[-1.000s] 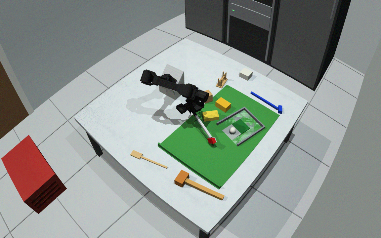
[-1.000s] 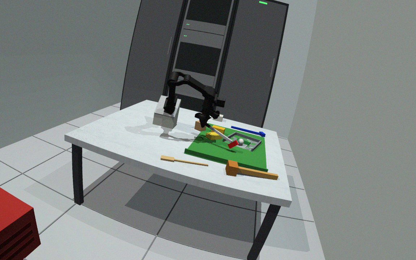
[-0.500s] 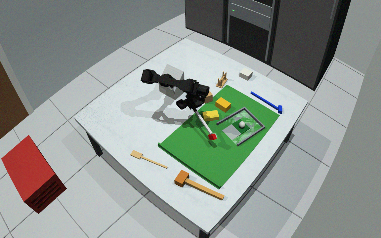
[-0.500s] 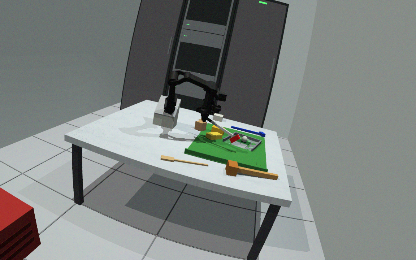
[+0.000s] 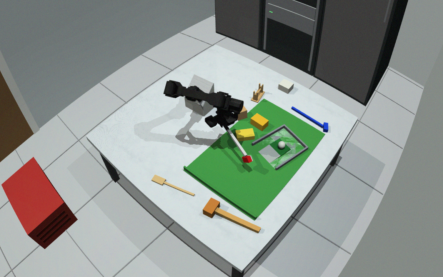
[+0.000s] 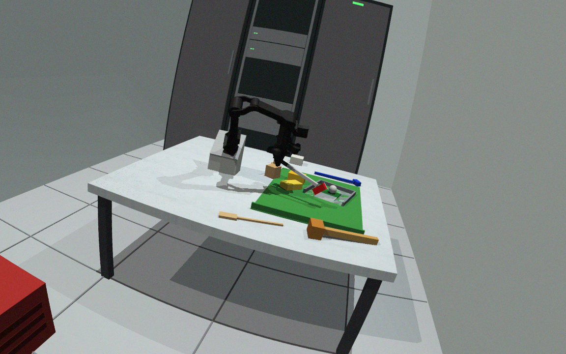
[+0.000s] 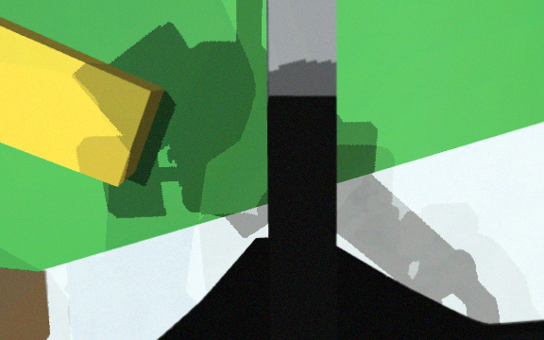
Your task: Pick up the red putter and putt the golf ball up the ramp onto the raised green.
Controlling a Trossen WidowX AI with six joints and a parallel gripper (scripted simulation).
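Observation:
My gripper (image 5: 223, 126) (image 6: 278, 162) is shut on the black grip of the red putter (image 5: 237, 144) (image 6: 319, 189) (image 7: 302, 42), above the mat's left edge near the yellow block. The putter slants down, its red head near the ramp's foot, seemingly just above the green mat (image 5: 226, 175) (image 6: 342, 218) (image 7: 442, 71). The white golf ball (image 5: 281, 145) (image 6: 332, 189) is on the dark raised green (image 5: 286, 150), past the top of the pale grey ramp (image 5: 267, 153). Whether the ball is still rolling cannot be told. The wrist view shows neither head nor ball.
Grey rails (image 5: 292, 158) (image 6: 350, 197) border the green. A yellow block (image 5: 244, 134) (image 6: 291, 185) (image 7: 41, 94), an orange-yellow block (image 5: 259, 121) and a tan block (image 5: 242, 113) (image 7: 8, 302) stand near the gripper. A blue putter (image 5: 307, 117) lies behind; a mallet (image 5: 211, 207) and wooden paddle (image 5: 159, 179) lie in front.

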